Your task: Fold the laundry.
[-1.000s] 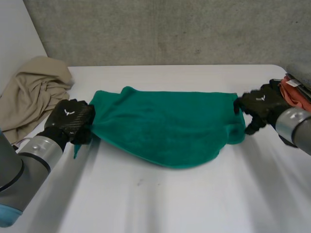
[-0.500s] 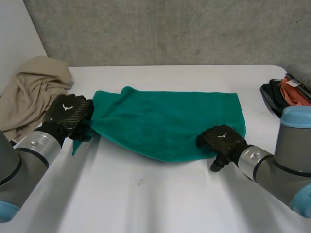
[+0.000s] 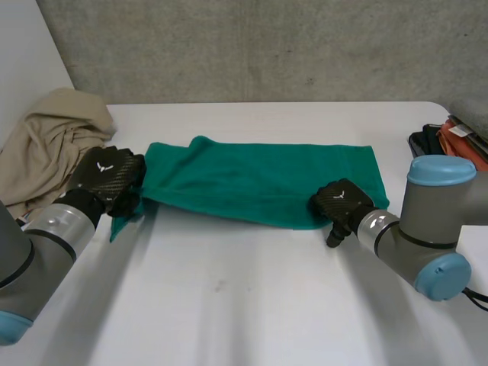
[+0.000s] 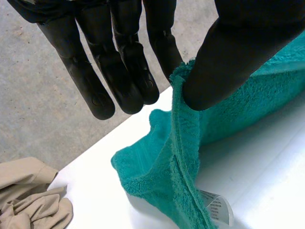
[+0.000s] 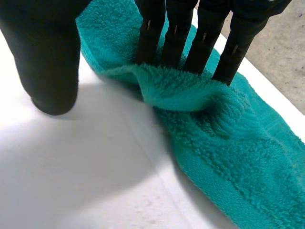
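Observation:
A green towel [image 3: 259, 179] lies stretched across the white table as a long strip. My left hand [image 3: 110, 179] is at its left end. In the left wrist view the thumb [image 4: 224, 57] pinches the towel's edge [image 4: 183, 143] against the straight fingers [image 4: 119, 71]. My right hand [image 3: 341, 202] rests at the towel's near edge, towards its right end. In the right wrist view its straight fingers [image 5: 190, 38] reach into a raised fold of the towel [image 5: 228, 157], which hides their tips. The thumb [image 5: 47, 57] stands apart over bare table.
A heap of beige cloth [image 3: 49, 145] lies at the table's left edge, just behind my left hand. Black and orange things [image 3: 450, 141] sit at the right edge. A white label [image 4: 217, 207] hangs from the towel's left end. A concrete wall backs the table.
My right hand left the towel's far right corner and came to its near edge. The towel's near bulge has drawn back into a narrower strip. My left hand barely moved.

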Tool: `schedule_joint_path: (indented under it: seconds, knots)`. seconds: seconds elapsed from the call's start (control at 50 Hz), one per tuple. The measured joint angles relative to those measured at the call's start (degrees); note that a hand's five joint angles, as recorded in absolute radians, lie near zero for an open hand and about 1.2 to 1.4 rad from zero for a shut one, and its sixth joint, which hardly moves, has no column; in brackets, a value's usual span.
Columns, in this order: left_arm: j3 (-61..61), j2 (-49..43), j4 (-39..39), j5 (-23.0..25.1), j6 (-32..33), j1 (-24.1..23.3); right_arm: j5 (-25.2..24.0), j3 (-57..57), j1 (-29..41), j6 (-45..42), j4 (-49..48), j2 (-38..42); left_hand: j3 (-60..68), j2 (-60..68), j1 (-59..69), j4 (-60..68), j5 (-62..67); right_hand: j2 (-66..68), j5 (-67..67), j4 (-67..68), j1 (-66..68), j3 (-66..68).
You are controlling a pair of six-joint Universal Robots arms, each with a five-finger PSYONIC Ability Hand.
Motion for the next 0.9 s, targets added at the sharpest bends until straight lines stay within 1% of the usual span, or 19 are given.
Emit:
schedule_joint_path:
  seconds: [0.14,0.2,0.32,0.4,0.48,0.74,0.82,0.9]
  knots:
    - [0.65,-0.87,0.05,-0.04,0.0,0.08,0.2,-2.56,-0.55,-1.43,-0.06,1.63,0.0,0.0,0.0,0.0,0.0,0.02,0.17,0.53,0.94,0.23]
    - [0.92,-1.32,0.06,-0.09,0.0,0.08,0.18,-3.44,-0.69,-1.53,-0.19,2.13,0.0,0.0,0.0,0.0,0.0,0.47,0.17,2.67,2.49,2.6]
    - [1.52,-2.55,0.07,-0.23,0.06,0.08,0.13,-5.26,-0.91,-1.63,-0.97,3.32,0.0,0.0,0.0,0.0,0.0,5.15,0.18,4.71,4.01,4.7]
    - [1.86,-3.38,0.08,-0.26,0.17,0.05,0.14,-6.15,-0.99,-1.63,-1.4,3.74,0.0,0.0,0.0,0.0,0.0,5.26,0.23,4.89,4.15,4.93]
    - [2.23,-4.51,0.08,-0.27,0.26,-0.01,0.12,-6.9,-0.94,-1.41,-1.55,3.7,0.0,0.0,0.0,0.0,0.0,5.26,4.06,5.04,4.6,5.03]
    - [2.91,-6.24,0.13,-0.1,0.25,-0.03,0.04,-8.46,-0.95,-0.73,-2.2,4.2,0.0,0.0,0.0,0.0,0.0,5.72,4.8,5.49,5.58,5.51]
    - [2.99,-6.41,0.34,-0.11,0.14,-0.12,0.1,-9.66,-0.98,0.37,-2.67,5.34,0.0,0.0,0.0,0.01,0.0,10.46,9.32,10.0,9.72,10.03]
    - [3.07,-6.74,0.63,-0.18,0.12,-0.21,0.12,-10.61,-0.93,1.99,-3.47,6.34,0.0,0.0,0.0,0.01,0.0,20.78,19.75,20.06,19.62,20.06]
